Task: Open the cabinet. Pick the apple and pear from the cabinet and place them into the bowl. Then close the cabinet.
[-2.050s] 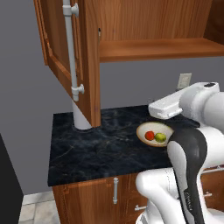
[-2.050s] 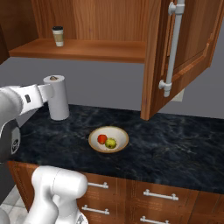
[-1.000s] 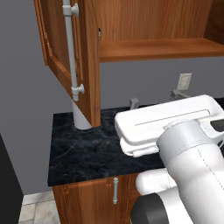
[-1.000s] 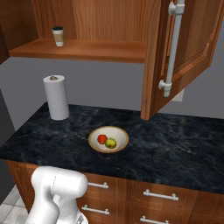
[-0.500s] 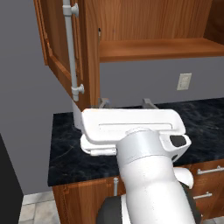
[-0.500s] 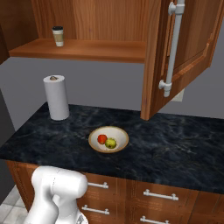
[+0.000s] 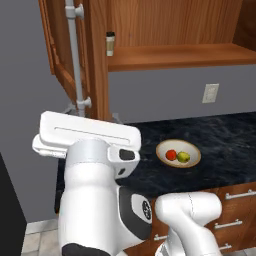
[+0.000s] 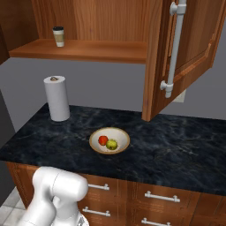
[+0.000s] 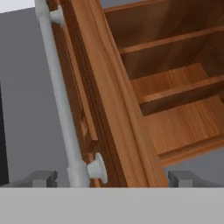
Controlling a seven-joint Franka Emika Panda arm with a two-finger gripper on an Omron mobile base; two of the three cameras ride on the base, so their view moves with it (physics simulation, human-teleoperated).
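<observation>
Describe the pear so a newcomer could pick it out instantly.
Start at the dark marbled counter under the open wooden cabinet. Near its middle sits a shallow tan-rimmed bowl holding two small round fruits that sit side by side. The pear is the yellow-green one, on the side away from the paper towel roll; the apple beside it is red.

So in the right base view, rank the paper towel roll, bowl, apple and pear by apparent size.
1. paper towel roll
2. bowl
3. apple and pear: they look about alike, so I will not rank them.
</observation>
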